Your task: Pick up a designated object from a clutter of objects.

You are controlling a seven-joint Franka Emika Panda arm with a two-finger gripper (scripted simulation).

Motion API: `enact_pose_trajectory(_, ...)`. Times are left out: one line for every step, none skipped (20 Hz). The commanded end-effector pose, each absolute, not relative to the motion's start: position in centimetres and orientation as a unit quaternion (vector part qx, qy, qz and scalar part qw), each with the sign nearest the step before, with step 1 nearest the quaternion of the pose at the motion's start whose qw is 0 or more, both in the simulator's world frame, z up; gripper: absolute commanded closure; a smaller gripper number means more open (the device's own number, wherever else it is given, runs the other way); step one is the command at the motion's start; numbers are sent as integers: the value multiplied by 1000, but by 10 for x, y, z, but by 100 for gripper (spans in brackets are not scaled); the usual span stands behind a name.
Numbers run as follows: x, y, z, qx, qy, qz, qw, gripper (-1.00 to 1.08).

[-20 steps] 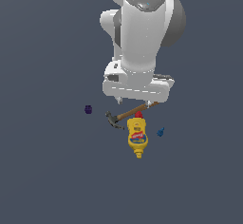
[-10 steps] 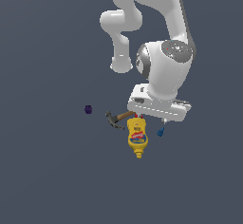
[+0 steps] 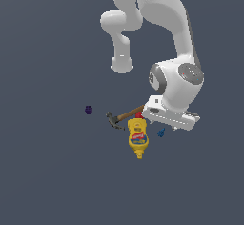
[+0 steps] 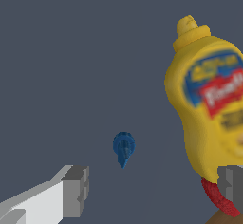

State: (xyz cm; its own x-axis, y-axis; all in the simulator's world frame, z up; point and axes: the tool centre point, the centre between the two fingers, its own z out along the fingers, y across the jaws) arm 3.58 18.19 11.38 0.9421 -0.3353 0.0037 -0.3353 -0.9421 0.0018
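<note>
The tiny blue piece (image 4: 123, 149) lies on the dark floor (image 3: 57, 181), free and not touched by anything. In the wrist view it has a rounded, wider end and a narrow tip; its long axis runs about from 12 o'clock to 6 o'clock in that picture, with the tip toward 6 o'clock. In the exterior view the same piece (image 3: 161, 133) sits just beside the mustard bottle (image 3: 137, 138), at about 3 o'clock from it, and directly under the arm's white hand.

The gripper (image 4: 154, 185) hovers above the piece with its two fingers (image 4: 76, 190) spread wide apart, and nothing is between them. One finger is near the piece, and the other is by the red object at the bottle's base.

The bottle lies flat. The hammer (image 3: 125, 117) lies beyond the bottle at 12 o'clock, with its head at 10 o'clock. The purple lump (image 3: 88, 109) is well apart, at 9 o'clock from the hammer.
</note>
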Motion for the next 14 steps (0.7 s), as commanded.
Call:
enact_pose_trajectory(34,191,104,984,-176,1,1,-92)
enact_pose_trajectory(33,194,101,984,-178,1,0,-92)
enact_pose_trajectory(32,196,98,984,-179,1,0,-92)
enact_pose_trajectory(32,198,96,984,-180,0,0,-92)
enact_pose_trajectory(31,199,94,983,-181,0,0,-92)
enact_pose_trajectory(31,200,93,983,-182,0,0,-92)
enact_pose_trajectory(30,201,93,983,-182,0,0,-92)
enact_pose_trajectory(30,201,92,983,-182,0,0,-92)
enact_pose_trajectory(30,200,93,983,-181,0,0,-92)
enact_pose_trajectory(30,200,93,983,-181,0,0,-92)
enact_pose_trajectory(30,200,92,983,-181,0,0,-92)
enact_pose_trajectory(30,201,90,983,-181,0,0,-92)
enact_pose_trajectory(30,201,87,983,-181,0,0,-92)
enact_pose_trajectory(30,200,84,983,-181,0,0,-92)
